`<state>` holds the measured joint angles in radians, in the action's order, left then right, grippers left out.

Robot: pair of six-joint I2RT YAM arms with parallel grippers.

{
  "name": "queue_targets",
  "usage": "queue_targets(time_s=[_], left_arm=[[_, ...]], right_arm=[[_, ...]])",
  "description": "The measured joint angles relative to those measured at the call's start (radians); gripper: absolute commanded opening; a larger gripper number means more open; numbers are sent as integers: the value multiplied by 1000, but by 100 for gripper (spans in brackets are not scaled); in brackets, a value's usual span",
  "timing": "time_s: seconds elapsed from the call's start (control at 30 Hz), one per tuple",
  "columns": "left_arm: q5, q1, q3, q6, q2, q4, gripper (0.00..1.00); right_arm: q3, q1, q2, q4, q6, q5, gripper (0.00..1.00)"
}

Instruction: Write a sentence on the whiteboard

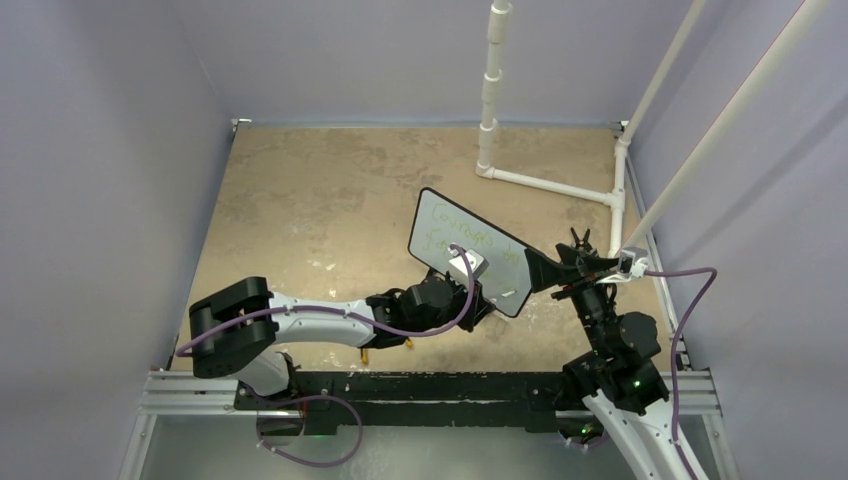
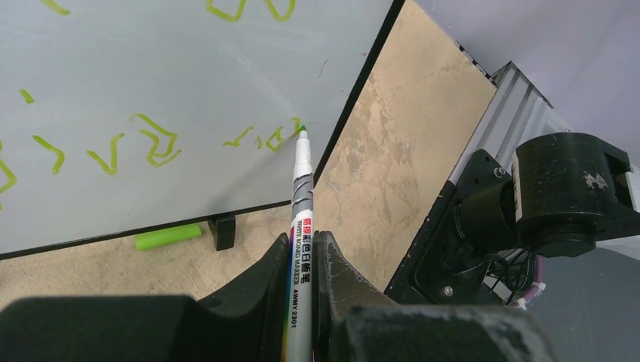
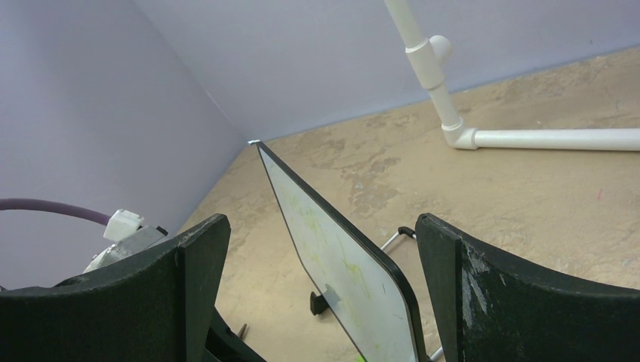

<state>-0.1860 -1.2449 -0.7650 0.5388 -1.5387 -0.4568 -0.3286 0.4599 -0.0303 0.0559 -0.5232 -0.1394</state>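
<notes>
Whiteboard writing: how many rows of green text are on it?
2 on the whiteboard: the upper row near its top edge, the lower row just beneath; the left arm may hide part of it.

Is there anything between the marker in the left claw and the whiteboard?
Nothing visible. The left claw grips the marker, whose green tip appears to touch the whiteboard at the end of the sentence.

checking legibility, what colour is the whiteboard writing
Lime green writing, clearest in the left wrist view.
</notes>
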Motion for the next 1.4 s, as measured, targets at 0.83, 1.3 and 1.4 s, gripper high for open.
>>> queue_targets(time_s=[0.83, 1.3, 1.4], left_arm=[[9, 0, -2, 2, -3, 2, 0], [30, -1, -1, 3, -35, 2, 0], [29, -1, -1, 2, -35, 1, 0]], right_arm=[[0, 0, 0, 0, 0, 0, 95], [2, 0, 0, 0, 0, 0, 95], [3, 0, 0, 0, 0, 0, 95]])
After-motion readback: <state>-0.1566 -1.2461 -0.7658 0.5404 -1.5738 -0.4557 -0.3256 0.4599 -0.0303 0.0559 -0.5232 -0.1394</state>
